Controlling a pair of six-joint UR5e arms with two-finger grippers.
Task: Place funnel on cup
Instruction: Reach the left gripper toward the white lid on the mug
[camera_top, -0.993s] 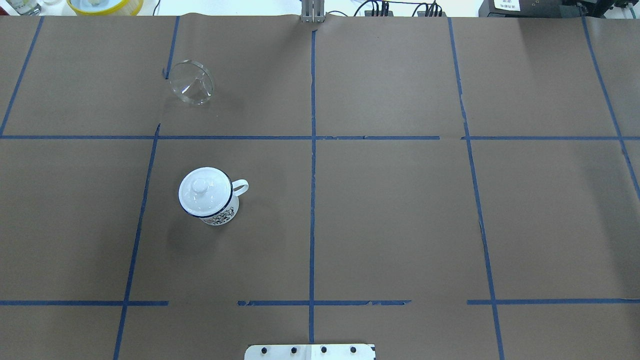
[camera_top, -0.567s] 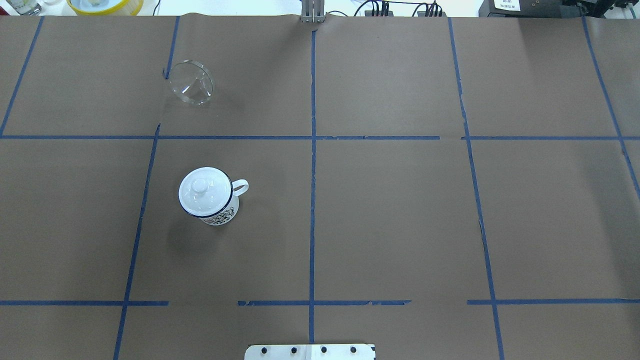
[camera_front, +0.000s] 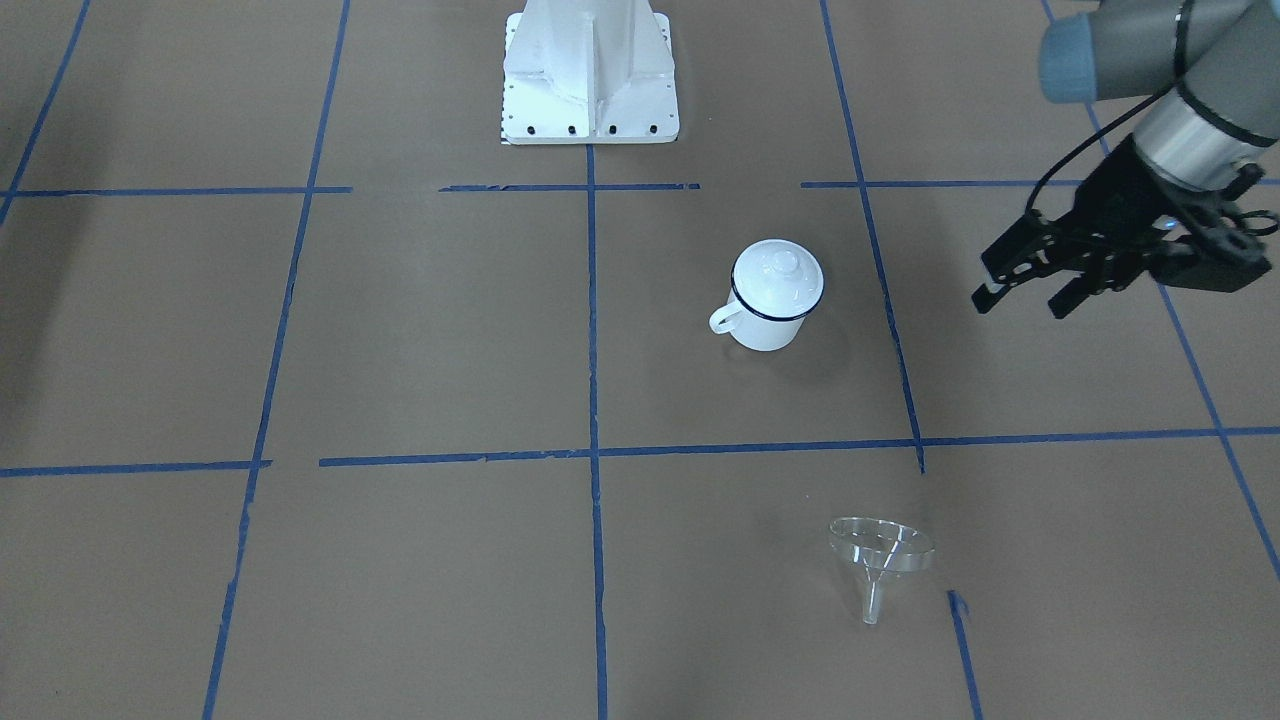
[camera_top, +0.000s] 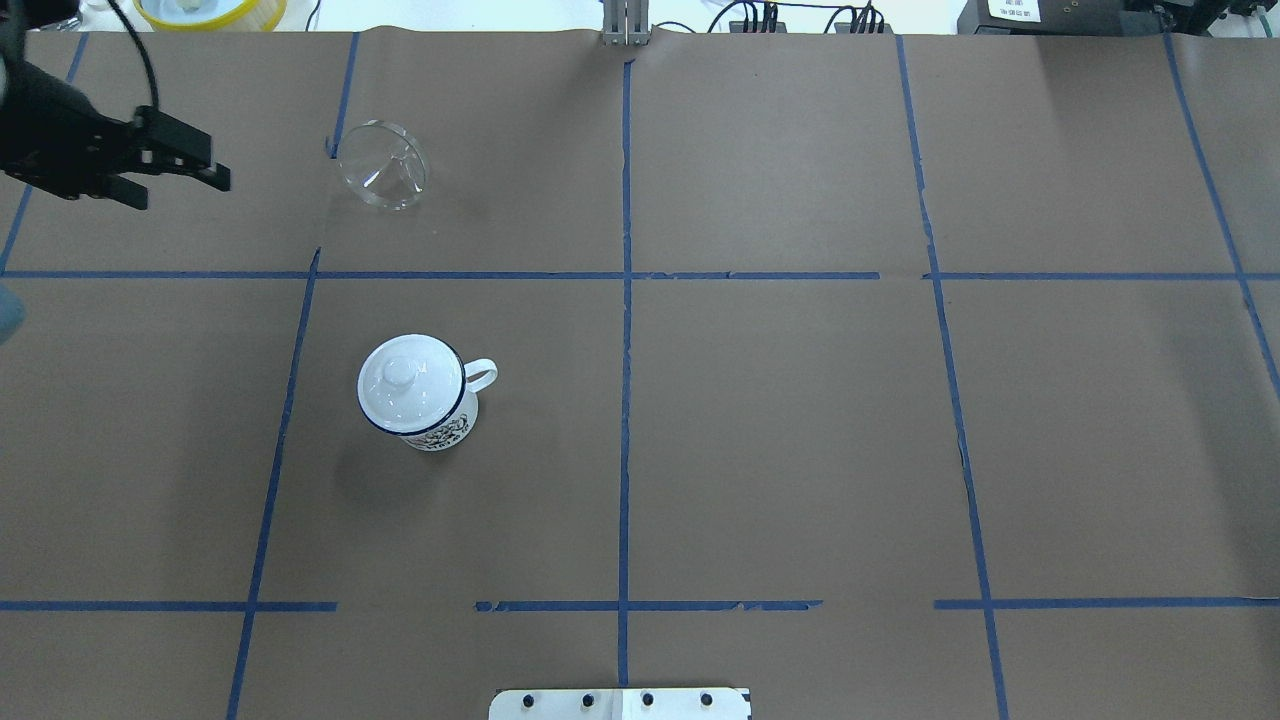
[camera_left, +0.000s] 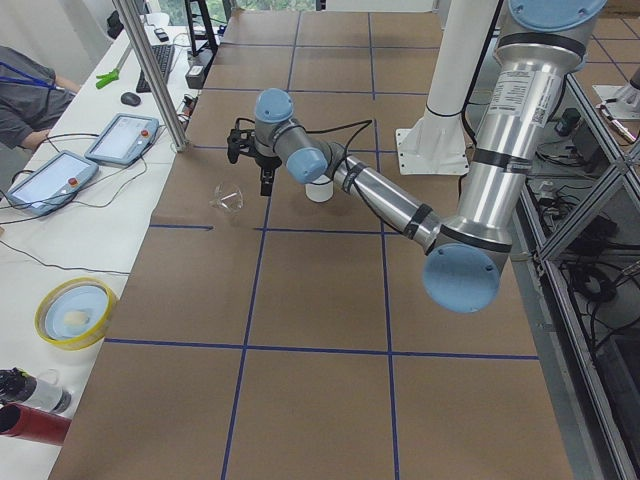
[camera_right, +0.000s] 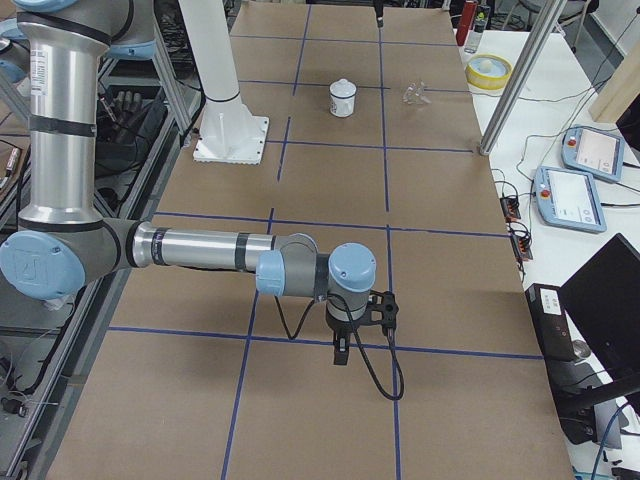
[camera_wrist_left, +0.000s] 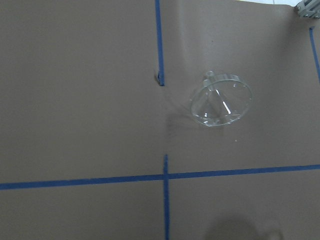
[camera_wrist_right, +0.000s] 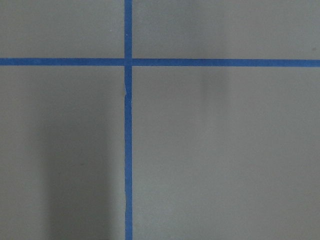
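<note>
The clear funnel (camera_top: 383, 165) lies tilted on its rim and stem at the table's far left; it also shows in the front view (camera_front: 880, 548) and the left wrist view (camera_wrist_left: 221, 99). The white mug (camera_top: 443, 428) with a dark blue rim stands nearer the robot, handle to the right, and a white knobbed lid (camera_top: 408, 382) sits on it. In the front view the mug (camera_front: 765, 328) is likewise covered by the lid (camera_front: 778, 272). My left gripper (camera_top: 185, 188) is open and empty above the table, left of the funnel. My right gripper (camera_right: 345, 345) shows only in the exterior right view, open and empty above the table.
A yellow bowl (camera_top: 210, 10) sits beyond the table's far left edge. The robot's white base (camera_front: 590, 70) stands at the near middle. A metal post (camera_top: 625, 25) is at the far edge. Blue tape lines grid the brown paper.
My left gripper has come into the overhead view from the left edge, toward the funnel. The funnel and mug have not moved.
</note>
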